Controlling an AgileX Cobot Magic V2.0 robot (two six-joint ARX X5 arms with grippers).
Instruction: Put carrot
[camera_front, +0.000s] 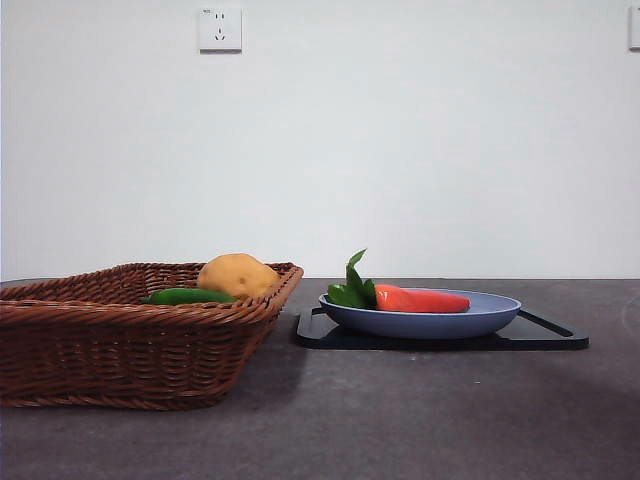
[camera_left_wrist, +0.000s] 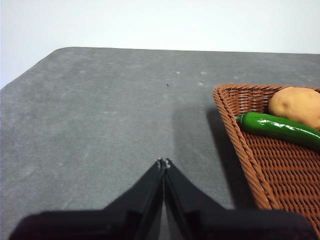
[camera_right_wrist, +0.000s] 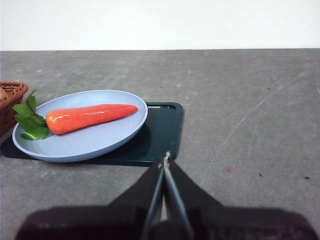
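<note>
The orange-red carrot (camera_front: 422, 299) with green leaves lies on a blue plate (camera_front: 470, 319) that rests on a dark board (camera_front: 545, 339). In the right wrist view the carrot (camera_right_wrist: 90, 117) lies on the plate (camera_right_wrist: 100, 142), its leaves toward the basket. My right gripper (camera_right_wrist: 165, 159) is shut and empty, near the board's edge (camera_right_wrist: 162, 135), apart from the plate. My left gripper (camera_left_wrist: 163, 163) is shut and empty above bare table, beside the wicker basket (camera_left_wrist: 280, 170). Neither gripper shows in the front view.
The brown wicker basket (camera_front: 120, 340) stands at the left and holds a yellow-brown potato (camera_front: 237, 274) and a dark green vegetable (camera_front: 188, 296). Both also show in the left wrist view, the potato (camera_left_wrist: 296, 106) and the green vegetable (camera_left_wrist: 280, 128). The table is grey.
</note>
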